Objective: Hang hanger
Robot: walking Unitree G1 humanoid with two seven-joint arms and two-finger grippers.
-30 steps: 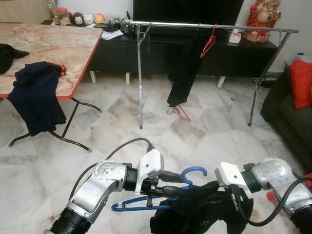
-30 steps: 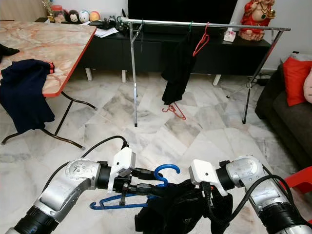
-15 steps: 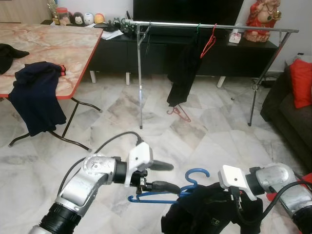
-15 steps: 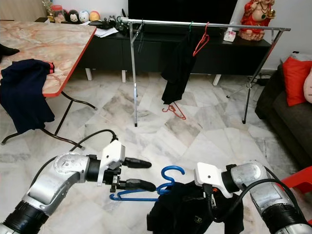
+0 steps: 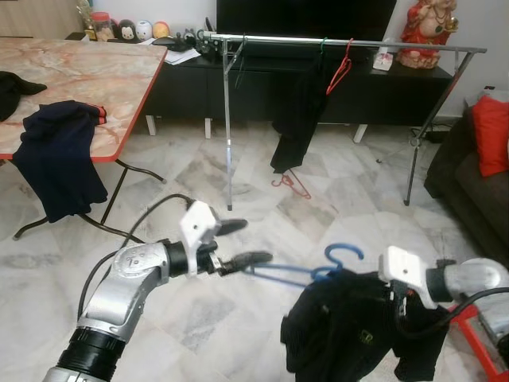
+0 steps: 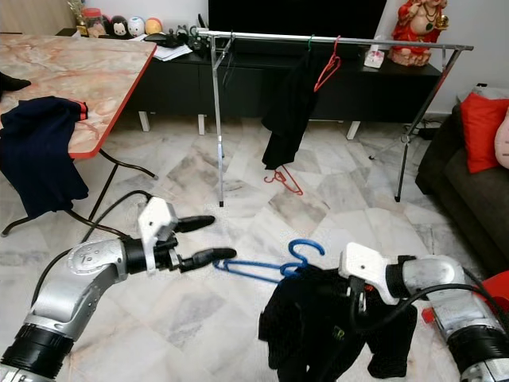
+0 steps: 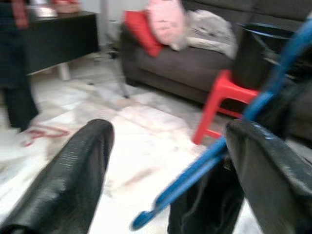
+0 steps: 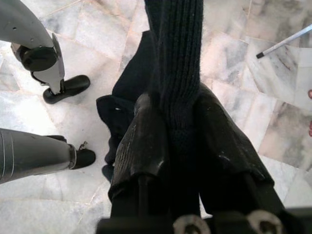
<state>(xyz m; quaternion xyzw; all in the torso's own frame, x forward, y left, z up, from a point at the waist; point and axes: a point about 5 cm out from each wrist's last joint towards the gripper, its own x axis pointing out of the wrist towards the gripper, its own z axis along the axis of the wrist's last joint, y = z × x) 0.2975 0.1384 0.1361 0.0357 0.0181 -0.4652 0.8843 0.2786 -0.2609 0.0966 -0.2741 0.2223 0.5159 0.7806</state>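
Looks like a light job but an awkward one. Blue hanger is thin stiff plastic, floppy dark garment draped over its right end, so all the weight probably sits off to that side and swings. Held low over the marble floor, well short of the clothes rail.

Right gripper clamped on a fold of the garment, knit fabric pinched between both fingers. Left gripper spread wide, hanger's free end just at the lower finger, nothing gripped.

Best bet for a hold: the bare blue bar near the hook, not the cloth, since fabric likely slips.

Count: one blue hanger in hand, one red hanger on the rail, one red one on the floor, one dark garment hanging there, two dark cloths over the table. Two grippers.
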